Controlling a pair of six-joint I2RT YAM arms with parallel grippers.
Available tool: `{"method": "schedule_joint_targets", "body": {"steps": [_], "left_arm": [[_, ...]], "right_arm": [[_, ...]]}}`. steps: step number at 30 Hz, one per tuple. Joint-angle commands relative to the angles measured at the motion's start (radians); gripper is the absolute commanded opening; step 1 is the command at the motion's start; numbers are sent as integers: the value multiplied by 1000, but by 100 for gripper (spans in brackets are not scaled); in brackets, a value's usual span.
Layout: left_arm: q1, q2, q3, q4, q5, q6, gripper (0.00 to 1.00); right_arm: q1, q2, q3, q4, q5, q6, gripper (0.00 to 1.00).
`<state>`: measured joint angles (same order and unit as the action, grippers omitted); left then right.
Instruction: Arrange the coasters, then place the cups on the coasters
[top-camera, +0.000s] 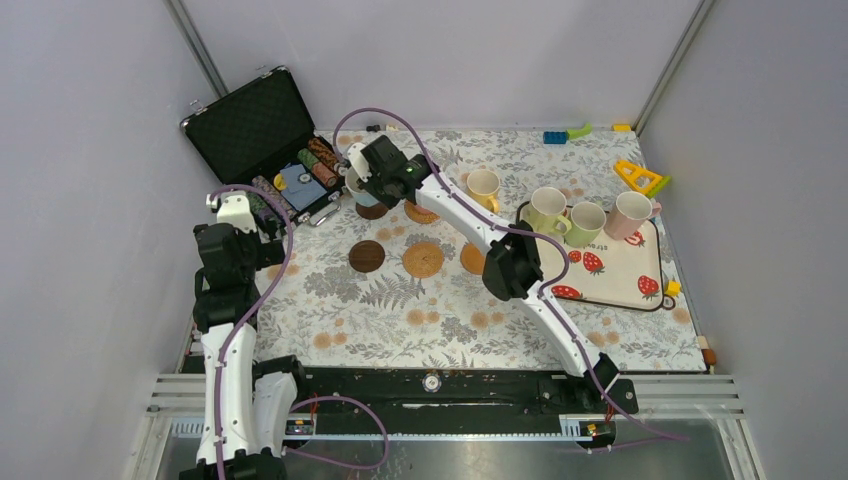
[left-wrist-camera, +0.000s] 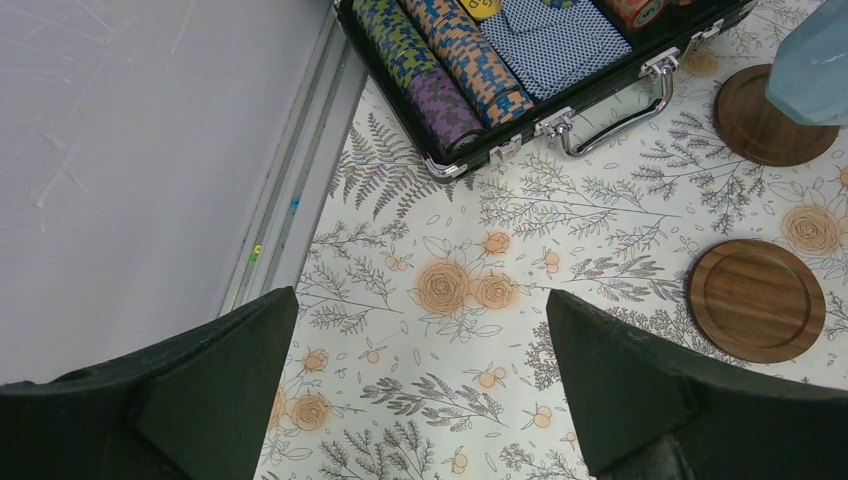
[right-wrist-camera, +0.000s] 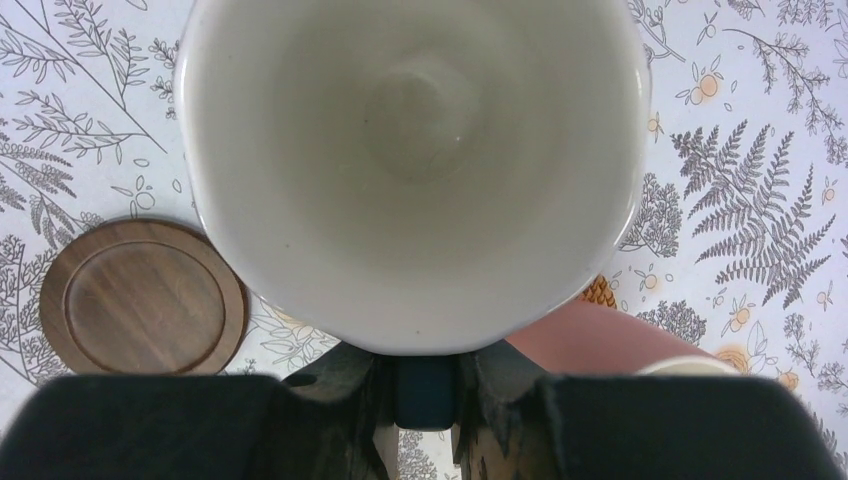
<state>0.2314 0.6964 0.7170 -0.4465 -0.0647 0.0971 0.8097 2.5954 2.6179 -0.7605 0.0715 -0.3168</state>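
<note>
Right gripper (right-wrist-camera: 425, 385): fingers pinched nearly together on the near side of a pale blue ceramic mug with a white inside (right-wrist-camera: 410, 150). The mug's mouth opens just ahead of the fingertips. A pink ceramic mug (right-wrist-camera: 600, 340) sits just right of these fingers, close beside the blue one.

Left wrist view: the blue mug's base is over a round dark brown wooden coaster (left-wrist-camera: 760, 125); cannot tell if they touch.

Left gripper (left-wrist-camera: 422, 300): fingers spread wide, holding nothing, only floral tablecloth (left-wrist-camera: 470, 330) between them. A second dark brown wooden coaster (left-wrist-camera: 757, 300) lies flat just right of the right-hand finger. An open black case of striped poker chips (left-wrist-camera: 470, 60) is ahead of the fingers.

A yellow ceramic mug (top-camera: 483, 185) stands right of the right gripper, apart from it.
</note>
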Motion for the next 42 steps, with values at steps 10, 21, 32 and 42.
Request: {"method": "schedule_joint_targets", "body": {"steps": [10, 21, 32, 42], "left_arm": [[6, 3, -5, 64, -13, 12, 99], [6, 3, -6, 65, -10, 12, 99], [6, 5, -6, 68, -6, 13, 99], [6, 7, -7, 68, -3, 13, 99]], "right_arm": [[2, 25, 121, 101, 25, -1, 0], [-3, 46, 116, 91, 38, -3, 0], [-4, 65, 116, 87, 30, -3, 0], [-4, 62, 115, 83, 37, -1, 0]]}}
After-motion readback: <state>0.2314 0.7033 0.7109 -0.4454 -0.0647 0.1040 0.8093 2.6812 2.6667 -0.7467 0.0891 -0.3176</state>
